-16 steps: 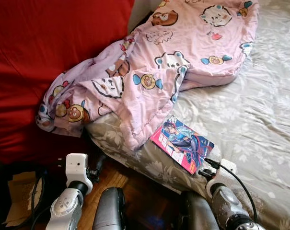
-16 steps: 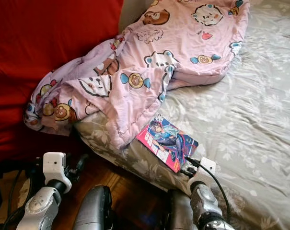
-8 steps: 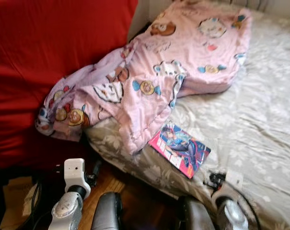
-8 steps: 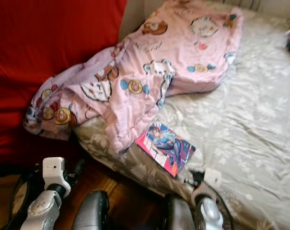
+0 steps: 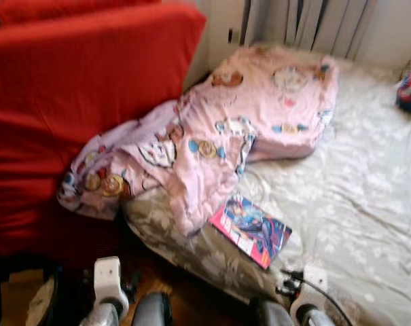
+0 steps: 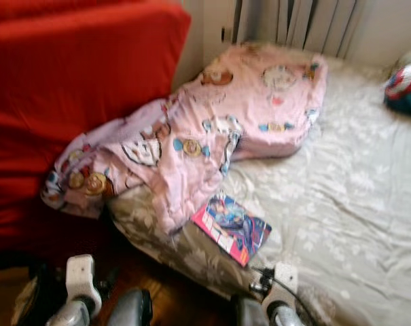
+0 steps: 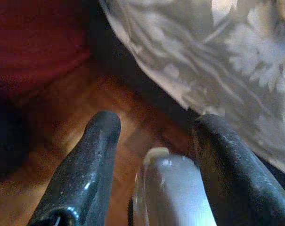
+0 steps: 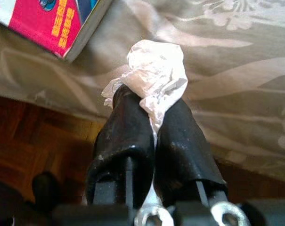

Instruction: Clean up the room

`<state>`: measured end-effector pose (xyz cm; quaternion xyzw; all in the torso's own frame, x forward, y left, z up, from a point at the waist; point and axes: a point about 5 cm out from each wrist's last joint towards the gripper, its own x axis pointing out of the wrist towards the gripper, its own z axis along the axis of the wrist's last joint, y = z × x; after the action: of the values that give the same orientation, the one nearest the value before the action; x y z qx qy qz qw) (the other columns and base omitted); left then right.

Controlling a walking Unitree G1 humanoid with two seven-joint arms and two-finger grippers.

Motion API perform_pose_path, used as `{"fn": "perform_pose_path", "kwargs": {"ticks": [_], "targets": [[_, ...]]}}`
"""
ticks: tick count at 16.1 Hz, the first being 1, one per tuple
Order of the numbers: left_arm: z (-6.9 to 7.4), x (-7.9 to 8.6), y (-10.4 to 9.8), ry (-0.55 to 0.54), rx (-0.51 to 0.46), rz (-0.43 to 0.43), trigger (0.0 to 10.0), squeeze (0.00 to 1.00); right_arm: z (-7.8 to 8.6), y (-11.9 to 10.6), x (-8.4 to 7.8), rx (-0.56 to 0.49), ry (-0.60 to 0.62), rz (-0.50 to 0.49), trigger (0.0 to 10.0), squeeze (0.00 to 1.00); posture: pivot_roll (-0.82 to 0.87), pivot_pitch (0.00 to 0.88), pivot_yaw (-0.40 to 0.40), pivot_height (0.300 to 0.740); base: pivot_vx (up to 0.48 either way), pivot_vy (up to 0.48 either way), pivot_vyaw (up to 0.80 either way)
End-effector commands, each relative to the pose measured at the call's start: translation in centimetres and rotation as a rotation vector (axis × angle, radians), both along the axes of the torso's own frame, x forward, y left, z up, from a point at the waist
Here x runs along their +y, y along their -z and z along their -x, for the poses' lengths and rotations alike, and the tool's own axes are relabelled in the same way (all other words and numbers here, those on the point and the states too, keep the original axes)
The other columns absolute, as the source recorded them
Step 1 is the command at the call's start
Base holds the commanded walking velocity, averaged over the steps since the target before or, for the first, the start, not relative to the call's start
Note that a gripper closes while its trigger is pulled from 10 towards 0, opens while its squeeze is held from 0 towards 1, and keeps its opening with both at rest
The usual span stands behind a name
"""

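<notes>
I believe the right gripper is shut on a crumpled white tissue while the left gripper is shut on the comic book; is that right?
Not quite. The left gripper is open and holds nothing, as the left wrist view shows; the comic book lies on the bed. The right gripper is indeed shut on the crumpled white tissue.

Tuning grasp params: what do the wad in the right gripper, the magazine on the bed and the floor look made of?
White wad: thin crinkled tissue or paper, matte, sharp creases; could be thin plastic. The right gripper has its fingers shut on it.
Magazine: paper, glossy printed cover, a thin stack of pages at its edge.
Floor: brown wood, plank seams, slight sheen.
</notes>
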<state>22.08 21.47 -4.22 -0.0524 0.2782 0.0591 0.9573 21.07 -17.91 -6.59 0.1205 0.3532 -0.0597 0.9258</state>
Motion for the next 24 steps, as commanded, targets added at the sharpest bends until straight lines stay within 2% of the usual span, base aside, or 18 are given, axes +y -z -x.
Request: {"fn": "perform_pose_path", "kwargs": {"ticks": [1,4,6,8,11,12,13,17,22,24], "targets": [[0.5,-0.1,0.7,0.002,0.046,-0.009,10.0,0.0,0.2,0.2,0.1,0.029,-0.013,0.001,10.0,0.0,0.04,0.0,-0.039,0.679,0.0,0.0,0.0],[2.2,-0.2,2.3,-0.024,0.157,-0.003,10.0,0.0,0.7,0.7,0.6,0.072,-0.06,0.003,10.0,0.0,0.04,0.0,-0.047,0.714,0.0,0.0,0.0],[3.5,-0.2,3.1,-0.049,0.219,0.004,10.0,0.0,1.7,1.3,0.8,0.127,-0.107,0.033,10.0,0.0,0.04,0.0,-0.054,0.739,0.0,0.0,0.0],[4.8,-0.1,3.9,-0.041,0.278,0.0,10.0,0.0,2.6,1.8,0.9,0.168,-0.138,0.045,10.0,0.0,0.04,0.0,-0.059,0.74,0.0,0.0,0.0],[4.8,-0.1,3.9,-0.041,0.278,0.0,10.0,0.0,2.6,1.8,0.9,0.168,-0.138,0.045,10.0,0.0,0.04,0.0,-0.059,0.74,0.0,0.0,0.0],[6.3,0.5,4.5,-0.063,0.333,0.003,10.0,0.0,3.9,2.4,0.6,0.21,-0.179,0.069,10.0,0.0,0.04,0.0,-0.058,0.74,0.0,0.0,0.0],[6.5,0.4,4.6,-0.07,0.337,0.007,10.0,0.0,4.4,2.5,0.4,0.222,-0.185,0.072,10.0,0.0,0.04,0.0,-0.059,0.74,0.0,0.0,0.0],[6.4,0.0,4.6,-0.042,0.337,-0.003,10.0,0.0,4.3,2.5,0.2,0.224,-0.191,0.075,10.0,0.0,0.04,0.0,-0.059,0.74,0.0,0.0,0.0],[6.3,0.0,4.6,-0.035,0.333,-0.007,10.0,0.0,4.0,2.5,1.8,0.223,-0.249,0.096,10.0,0.0,0.04,0.0,-0.064,0.74,0.0,0.0,0.0],[6.3,0.1,4.6,-0.038,0.336,-0.012,10.0,0.0,4.0,2.5,1.9,0.219,-0.26,0.113,10.0,0.0,0.04,0.0,-0.059,0.74,0.0,0.0,0.8]]}}
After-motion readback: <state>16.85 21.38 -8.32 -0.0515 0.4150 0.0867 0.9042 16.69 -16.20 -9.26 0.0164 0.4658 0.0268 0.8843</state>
